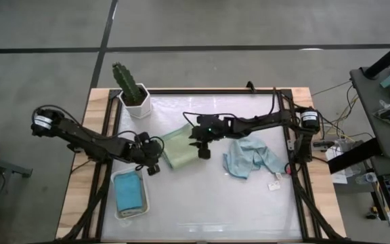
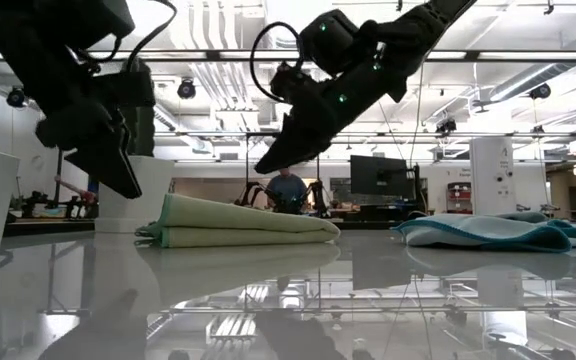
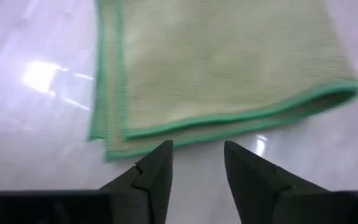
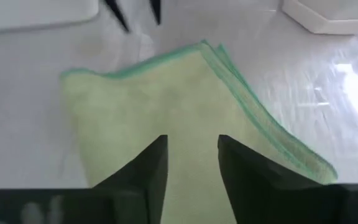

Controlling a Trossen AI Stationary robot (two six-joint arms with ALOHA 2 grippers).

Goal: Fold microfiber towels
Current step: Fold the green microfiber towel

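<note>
High view: the folded sage green towel (image 1: 177, 148) lies on the white table (image 1: 208, 203). The left gripper (image 1: 153, 165) sits just beside its near-left corner, the right gripper (image 1: 202, 148) at its right edge; a crumpled pale blue towel (image 1: 249, 158) lies right of it across bare table, and a teal towel (image 1: 128, 192) fills the tray (image 1: 118, 214) left and nearer.

Low view: both grippers hang above the green towel, not touching it.

Left wrist view: fingers (image 3: 156, 174) parted, empty, short of the green-bound edge.

Right wrist view: fingers (image 4: 149, 171) parted, empty, over the towel.
</note>
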